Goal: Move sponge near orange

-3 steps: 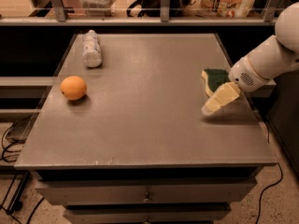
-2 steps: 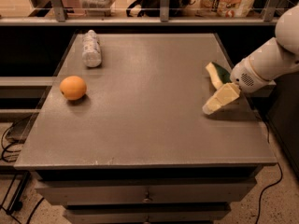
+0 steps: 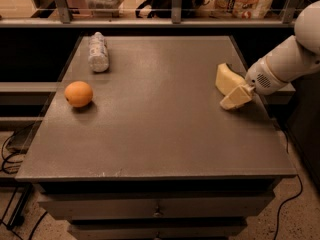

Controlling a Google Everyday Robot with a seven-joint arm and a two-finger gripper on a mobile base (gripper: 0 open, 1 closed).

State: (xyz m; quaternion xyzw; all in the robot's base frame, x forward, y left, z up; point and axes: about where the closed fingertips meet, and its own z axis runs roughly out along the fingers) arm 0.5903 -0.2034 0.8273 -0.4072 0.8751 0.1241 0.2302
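clamping the sponge (image 3: 224, 77) (tipped on edge), the hand (image 3: 230, 91) sits right, well apart from the orange (image 3: 78, 94).

A single camera looks down on the grey table (image 3: 160, 134) from above its near edge, facing the far side and the railing (image 3: 175, 21) behind it. It stands back far enough to take in the whole tabletop and the drawer fronts (image 3: 155, 206) below. The white arm (image 3: 285, 64) shows at the frame's right edge, with the gripper (image 3: 235, 91) low over the table's right side.
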